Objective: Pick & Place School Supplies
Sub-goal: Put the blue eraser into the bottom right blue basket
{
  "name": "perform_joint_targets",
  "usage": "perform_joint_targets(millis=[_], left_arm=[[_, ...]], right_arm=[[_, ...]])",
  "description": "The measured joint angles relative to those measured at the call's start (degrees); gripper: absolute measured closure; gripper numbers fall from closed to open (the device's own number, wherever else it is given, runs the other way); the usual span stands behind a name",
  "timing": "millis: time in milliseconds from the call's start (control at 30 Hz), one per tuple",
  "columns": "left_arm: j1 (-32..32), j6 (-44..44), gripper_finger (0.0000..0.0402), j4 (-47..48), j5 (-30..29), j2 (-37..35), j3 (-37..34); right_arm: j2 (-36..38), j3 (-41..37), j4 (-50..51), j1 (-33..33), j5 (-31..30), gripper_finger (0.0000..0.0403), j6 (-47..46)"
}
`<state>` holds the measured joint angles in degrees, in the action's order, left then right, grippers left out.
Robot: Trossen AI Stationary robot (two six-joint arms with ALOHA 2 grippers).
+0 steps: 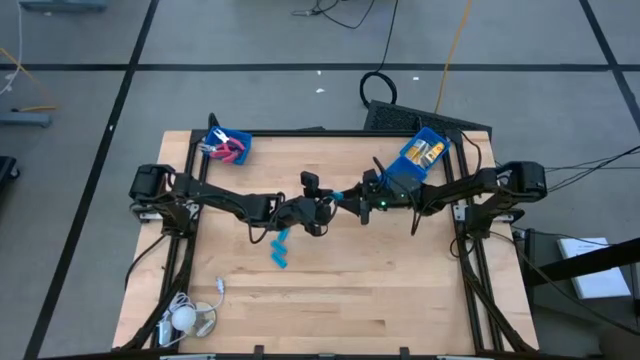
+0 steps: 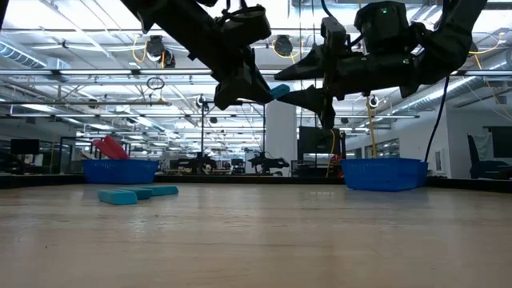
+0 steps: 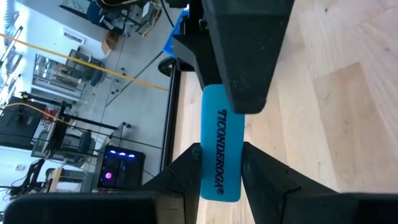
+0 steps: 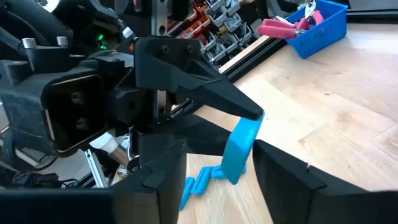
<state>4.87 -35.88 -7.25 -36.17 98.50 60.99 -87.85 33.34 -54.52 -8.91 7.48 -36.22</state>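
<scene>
Two grippers are met in mid-air above the middle of the table, with one light-blue eraser passed between them. The eraser is clamped at one end by the left gripper, and its other end lies between the jaws of the right gripper, which stand slightly apart around it and are not yet seen to be pressed against it. The step in hand is judged to be a handover. It would be done well if the right jaws were closed squarely on the flat faces before the left grip is loosened, and if both arms were kept level so the eraser is not twisted or dropped. Three more blue erasers are left on the wood below, and the blue bin holding yellow packets is near the right arm.
</scene>
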Motion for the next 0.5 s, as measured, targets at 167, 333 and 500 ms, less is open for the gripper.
perform_joint_targets(millis=[167, 333, 500], left_arm=[[0.1, 0.4, 0.0293, -0.1, 0.0, 0.0, 0.0], [0.4, 0.7, 0.0293, -0.2, 0.0, 0.0, 0.0], [1.6, 2.1, 0.0293, -0.1, -0.8, 0.0, 0.0]], right_arm=[[0.0, 0.0, 0.3, 0.0, -1.2, 0.0270, 0.4], [0.0, 0.0, 0.4, 0.0, -1.9, 0.0320, 1.9], [0.0, -0.1, 0.4, 0.0, -1.6, 0.0372, 4.6]])
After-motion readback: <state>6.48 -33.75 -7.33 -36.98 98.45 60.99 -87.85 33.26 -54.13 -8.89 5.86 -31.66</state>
